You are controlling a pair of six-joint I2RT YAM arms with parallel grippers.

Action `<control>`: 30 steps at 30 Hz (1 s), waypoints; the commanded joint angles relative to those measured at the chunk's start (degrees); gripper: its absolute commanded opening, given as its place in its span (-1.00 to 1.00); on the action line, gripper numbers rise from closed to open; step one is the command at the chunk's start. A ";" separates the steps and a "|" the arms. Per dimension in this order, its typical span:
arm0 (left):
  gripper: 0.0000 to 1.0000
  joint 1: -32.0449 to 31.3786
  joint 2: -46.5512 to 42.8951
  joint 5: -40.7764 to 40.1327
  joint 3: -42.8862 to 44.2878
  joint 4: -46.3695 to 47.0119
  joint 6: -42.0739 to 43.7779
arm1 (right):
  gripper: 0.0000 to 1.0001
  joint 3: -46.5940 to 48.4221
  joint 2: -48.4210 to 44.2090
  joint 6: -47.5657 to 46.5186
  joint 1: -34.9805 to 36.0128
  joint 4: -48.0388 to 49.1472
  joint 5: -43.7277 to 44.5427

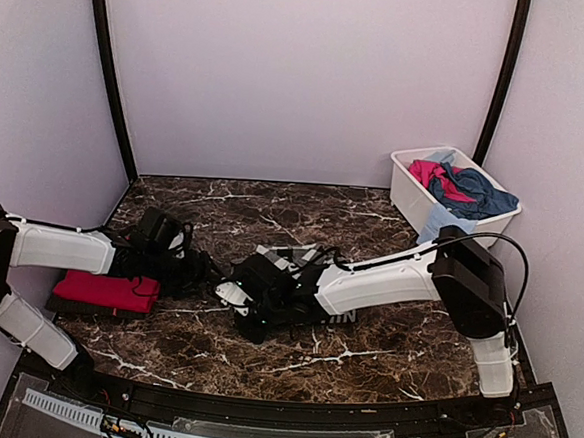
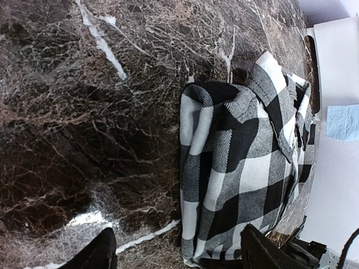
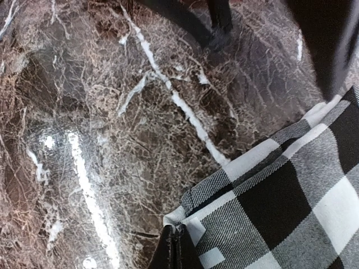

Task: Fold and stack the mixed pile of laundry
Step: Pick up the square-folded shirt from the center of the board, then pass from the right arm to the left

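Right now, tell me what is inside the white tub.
A pink piece and a blue garment lie heaped in the white tub; a light blue piece hangs over its wall. Anything beneath them is covered.

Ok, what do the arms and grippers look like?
The left arm and right arm have white tubular links with bulky black joints. A thin black cable loops beside the right one. The left gripper and right gripper are black.

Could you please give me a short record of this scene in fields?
left gripper: open, over checked shirt edge
right gripper: shut on checked shirt corner
red tee: folded, left side of table
tub: far right, holds pink and blue clothes
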 commanded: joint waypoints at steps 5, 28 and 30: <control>0.65 0.14 2.19 3.35 -4.31 10.56 -5.09 | -1.00 -0.78 -7.93 0.50 -0.02 5.36 2.33; 0.30 -6.47 12.53 0.03 1.08 15.26 -11.38 | -1.00 6.85 -3.29 2.74 0.78 5.39 -2.02; 0.05 -6.41 10.92 -1.89 1.93 10.51 -9.60 | -1.00 6.67 -3.31 4.22 1.00 5.55 -2.42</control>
